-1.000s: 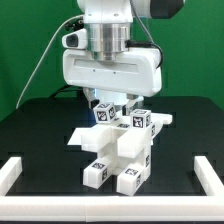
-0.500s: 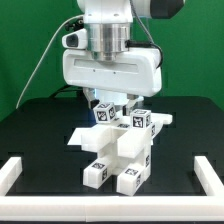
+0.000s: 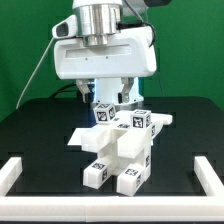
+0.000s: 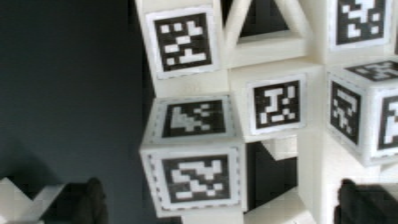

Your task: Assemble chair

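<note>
chair [image 3: 118, 148] sits on the black table [image 3: 40, 130], near the middle, inside the white border rails [image 3: 18, 168]; it looks partly built, a cluster of matte white blocks, bars and a flat panel joined together, lying rather than standing on legs. two bar ends with black-and-white tags point toward the camera in the exterior view, and more tagged cubes stand at the top of the cluster, one of them at the back just under the arm. the flat panel sticks out toward the exterior view's left and right behind the front bars

gripper [image 3: 111, 92] hangs above the back of the chair, its fingers [image 3: 122, 90] pointing down, spread wide and holding nothing; the fingertips are close over the rear tagged cube, and whether they touch it cannot be told. the wide white hand body [image 3: 105, 57] fills the upper part of the exterior view, with a green wall behind

in the wrist view the chair [image 4: 249, 110] fills the frame, several tagged faces close up and somewhat blurred, the table [image 4: 63, 90] dark beside them; the two dark finger [image 4: 71, 200] tips show at the frame's edge, on either side of a tagged block, apart from it
</note>
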